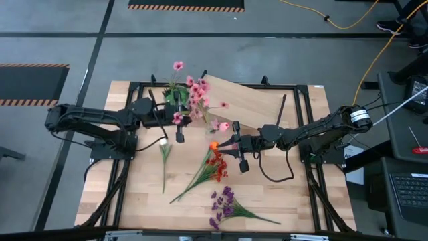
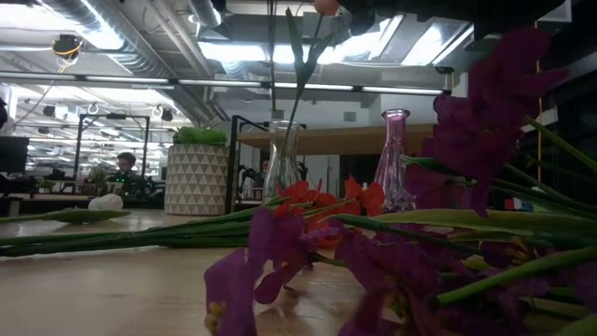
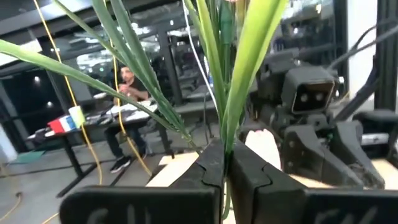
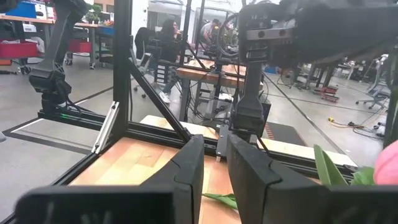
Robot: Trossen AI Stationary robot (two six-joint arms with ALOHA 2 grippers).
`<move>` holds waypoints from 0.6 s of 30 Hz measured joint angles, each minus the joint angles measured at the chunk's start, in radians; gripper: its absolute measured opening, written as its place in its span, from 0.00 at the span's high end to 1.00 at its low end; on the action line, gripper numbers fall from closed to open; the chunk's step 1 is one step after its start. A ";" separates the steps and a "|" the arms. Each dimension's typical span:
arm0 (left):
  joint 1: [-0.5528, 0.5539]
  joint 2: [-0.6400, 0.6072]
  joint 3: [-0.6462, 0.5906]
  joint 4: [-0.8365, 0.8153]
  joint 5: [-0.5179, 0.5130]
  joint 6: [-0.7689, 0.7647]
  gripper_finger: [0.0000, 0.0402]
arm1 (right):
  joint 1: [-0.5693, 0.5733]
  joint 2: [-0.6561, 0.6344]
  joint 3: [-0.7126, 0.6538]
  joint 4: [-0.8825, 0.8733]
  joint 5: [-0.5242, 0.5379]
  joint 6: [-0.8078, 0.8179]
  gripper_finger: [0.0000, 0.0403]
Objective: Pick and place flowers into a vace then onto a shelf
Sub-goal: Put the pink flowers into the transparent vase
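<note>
My left gripper (image 1: 179,131) is shut on the pink cluster of flowers (image 1: 195,99), whose leaves rise in front of its camera (image 3: 236,68). My right gripper (image 1: 225,143) points toward it across the middle of the table, fingers (image 4: 186,168) a narrow gap apart, with nothing between them. A pink bloom (image 4: 388,168) hangs just beside that gripper. Below, a clear vase (image 2: 283,159) stands on the table with a stem (image 2: 300,84) rising out of it. The shelf (image 1: 251,102) lies behind. My left gripper pinches the pink cluster's green stems and leaves (image 3: 225,144) between its two fingers, which come nearly level from the table's left. The stems stand upright above the fingers; what is below is hidden. My right gripper is slightly open and holds nothing, level from the right.
A white flower (image 1: 164,157), a red-orange bunch (image 1: 211,167) and purple sprays (image 1: 226,204) lie on the near half of the table. A pink glass vase (image 2: 395,159) stands by the clear one. A potted green plant (image 2: 199,173) sits at the far left.
</note>
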 joint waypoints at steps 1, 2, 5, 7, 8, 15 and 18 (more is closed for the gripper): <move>0.007 0.004 -0.006 0.020 0.014 -0.011 0.99 | 0.000 0.000 0.000 0.000 0.000 0.000 0.82; 0.013 0.005 -0.012 0.033 0.023 -0.020 0.99 | 0.000 0.000 0.000 0.000 0.000 0.000 0.82; 0.030 0.004 -0.045 0.080 0.025 -0.048 0.99 | 0.000 0.000 0.000 0.000 0.000 0.000 0.82; 0.038 0.004 -0.076 0.129 0.042 -0.071 0.99 | 0.000 0.000 0.000 0.000 0.000 0.000 0.82; 0.040 0.004 -0.089 0.151 0.055 -0.072 0.99 | 0.000 0.000 0.000 0.000 0.000 0.000 0.82; 0.072 0.004 -0.136 0.204 0.067 -0.109 0.99 | 0.000 0.000 -0.001 0.000 0.000 0.000 0.82; 0.079 0.008 -0.139 0.208 0.067 -0.108 0.99 | 0.000 0.000 -0.001 0.000 0.000 0.000 0.82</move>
